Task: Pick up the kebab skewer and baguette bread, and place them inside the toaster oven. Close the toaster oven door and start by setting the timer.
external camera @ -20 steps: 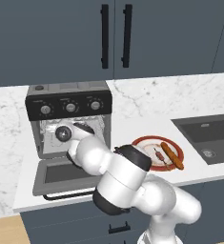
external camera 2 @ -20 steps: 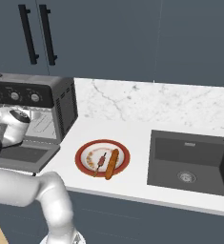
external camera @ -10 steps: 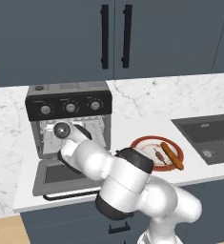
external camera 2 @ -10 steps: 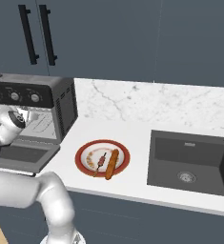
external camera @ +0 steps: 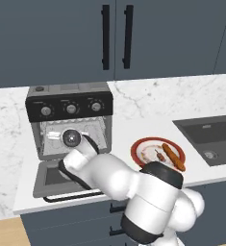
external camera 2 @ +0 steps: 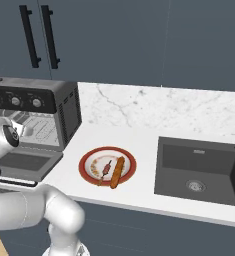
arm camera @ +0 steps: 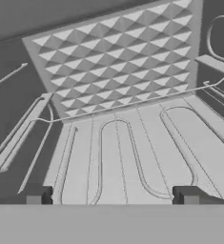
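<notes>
The toaster oven [external camera: 69, 97] [external camera 2: 68, 107] stands on the counter at the left with its door [external camera: 51, 178] [external camera 2: 24, 162] dropped flat. My gripper [external camera: 70, 134] [arm camera: 113, 195] is open and holds nothing. It hovers at the oven's mouth, above the door, facing the bare wire rack [arm camera: 132, 143]. To the oven's right is a red-rimmed plate [external camera: 139, 147] [external camera 2: 87, 160]. On it lie the kebab skewer [external camera: 158, 154] [external camera 2: 106, 168] and, beside it, the baguette bread [external camera: 173, 156] [external camera 2: 118, 172].
A dark sink [external camera: 210, 137] [external camera 2: 199, 167] is set into the counter right of the plate. Dark wall cabinets with black bar handles [external camera: 115, 36] hang above. The white marble counter [external camera 2: 139, 145] runs between the oven and the sink.
The jaws have spread wide apart. The hand has shifted only slightly in front of the oven mouth. Skewer and baguette have not moved.
</notes>
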Motion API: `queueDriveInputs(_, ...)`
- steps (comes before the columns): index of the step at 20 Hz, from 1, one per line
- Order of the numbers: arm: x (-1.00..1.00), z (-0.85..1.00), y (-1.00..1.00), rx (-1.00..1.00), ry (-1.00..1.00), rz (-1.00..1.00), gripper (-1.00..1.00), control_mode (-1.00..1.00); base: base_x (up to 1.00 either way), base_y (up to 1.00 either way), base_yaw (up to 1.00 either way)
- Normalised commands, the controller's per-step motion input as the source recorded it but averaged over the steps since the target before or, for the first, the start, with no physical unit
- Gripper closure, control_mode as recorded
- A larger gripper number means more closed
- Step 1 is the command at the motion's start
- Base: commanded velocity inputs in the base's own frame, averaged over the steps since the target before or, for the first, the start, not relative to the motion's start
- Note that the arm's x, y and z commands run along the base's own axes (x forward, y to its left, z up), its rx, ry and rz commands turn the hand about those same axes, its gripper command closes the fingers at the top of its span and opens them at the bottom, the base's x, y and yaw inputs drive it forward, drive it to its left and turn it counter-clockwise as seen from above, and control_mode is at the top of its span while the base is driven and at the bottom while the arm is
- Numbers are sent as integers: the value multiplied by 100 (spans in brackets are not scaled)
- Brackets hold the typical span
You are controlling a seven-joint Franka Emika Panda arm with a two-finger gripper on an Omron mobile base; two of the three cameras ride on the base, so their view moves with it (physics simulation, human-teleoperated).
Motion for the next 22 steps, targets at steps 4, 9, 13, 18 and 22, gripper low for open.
queueDriveInputs(4,-100,-69,37,15,30,0,-100,-100,0,0,0)
queueDriveInputs(9,-100,-75,57,3,38,0,-100,-100,0,0,0)
queueDriveInputs(13,-100,-100,56,0,23,0,-100,-100,0,0,0)
queueDriveInputs(18,-100,-100,56,0,18,0,-100,-100,0,0,0)
queueDriveInputs(22,-100,-96,30,1,7,0,-100,-100,0,0,0)
